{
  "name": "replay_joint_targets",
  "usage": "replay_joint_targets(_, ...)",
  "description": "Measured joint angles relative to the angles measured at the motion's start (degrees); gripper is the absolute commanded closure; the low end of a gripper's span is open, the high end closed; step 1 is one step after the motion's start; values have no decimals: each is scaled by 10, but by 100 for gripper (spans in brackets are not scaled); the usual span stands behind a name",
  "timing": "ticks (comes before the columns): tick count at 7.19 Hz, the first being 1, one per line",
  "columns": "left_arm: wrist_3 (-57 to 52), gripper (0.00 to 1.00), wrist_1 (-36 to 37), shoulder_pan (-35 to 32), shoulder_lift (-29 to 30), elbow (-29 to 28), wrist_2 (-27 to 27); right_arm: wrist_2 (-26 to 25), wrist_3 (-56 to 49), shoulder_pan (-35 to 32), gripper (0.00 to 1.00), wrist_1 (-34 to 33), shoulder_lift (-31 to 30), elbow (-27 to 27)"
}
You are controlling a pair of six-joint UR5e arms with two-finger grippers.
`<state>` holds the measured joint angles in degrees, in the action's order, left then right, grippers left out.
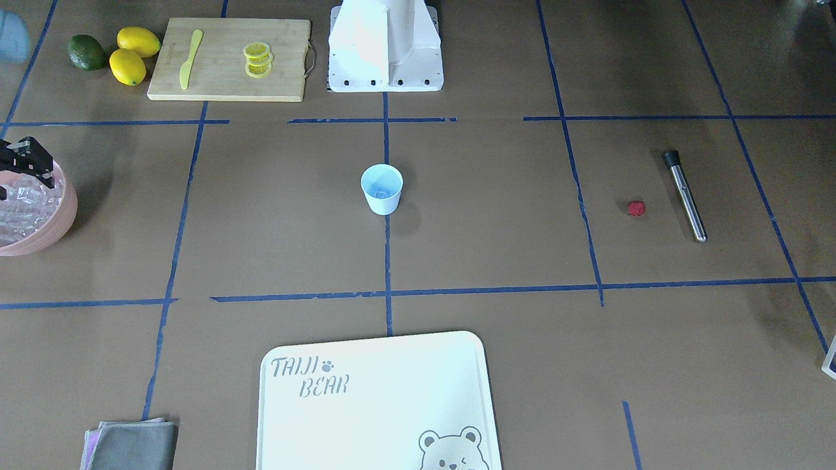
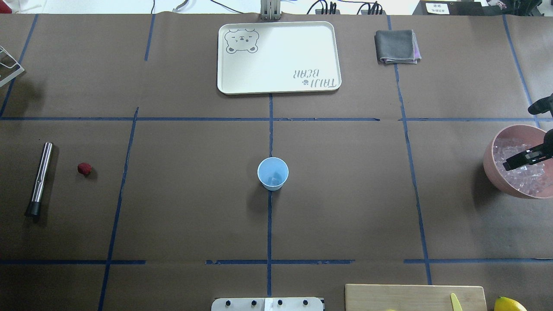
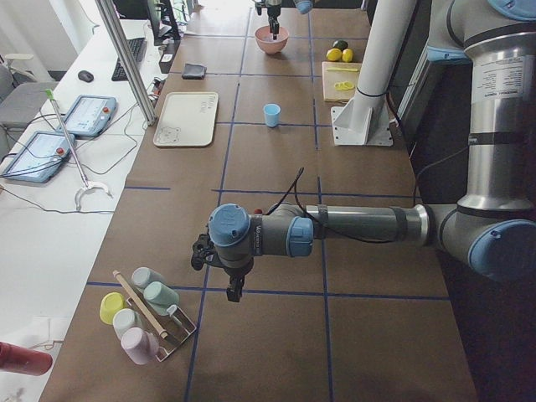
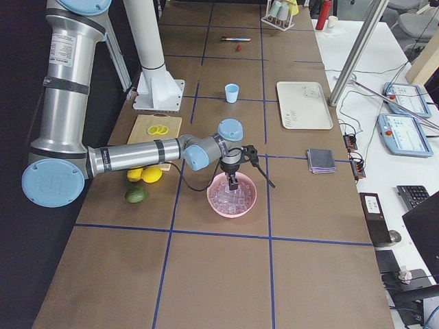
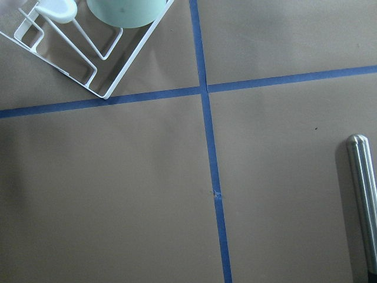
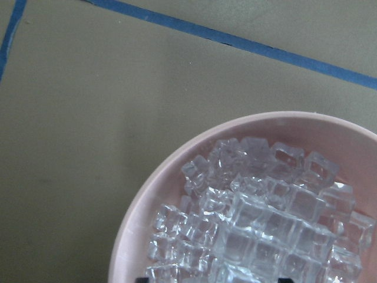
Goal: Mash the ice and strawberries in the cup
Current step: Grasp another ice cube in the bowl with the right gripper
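Hanging over the pink bowl (image 2: 490,168) at the table's right end, the right gripper (image 4: 232,185) points down at the ice (image 6: 259,218) heaped inside. In the right wrist view its two dark fingertips (image 6: 141,279) stand wide apart at the lower edge, so the jaws are spread and hold nothing. I cannot tell if they touch the cubes.

The cup (image 2: 272,172) stands upright in the middle of the table, on a blue tape line, well apart from the bowl. Something pale and glassy shows at its bottom, too small to name surely. The strawberry (image 2: 84,168) lies on the brown paper at the table's left side, near a metal muddler (image 2: 39,179) with a black end, but not touching it.

The left gripper (image 3: 234,289) hangs above the table at the left end, near a white wire rack (image 3: 167,335) that holds pastel cups. Only the side view shows it, but it is spread wide open.

A cream tray (image 2: 281,56) and a folded grey cloth (image 2: 396,46) lie at the far edge. A wooden board (image 1: 222,81) with lemon slices (image 1: 258,60) and a yellow knife (image 1: 189,59) lies beside two lemons (image 1: 134,55) and an avocado (image 1: 87,52).
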<state>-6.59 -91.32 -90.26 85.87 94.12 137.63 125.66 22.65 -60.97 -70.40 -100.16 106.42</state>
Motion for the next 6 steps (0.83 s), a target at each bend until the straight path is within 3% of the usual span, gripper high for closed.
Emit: replay_joint_targets(6,0,0,0,0,0,1,0,1,12,1,29,-1,2,-10)
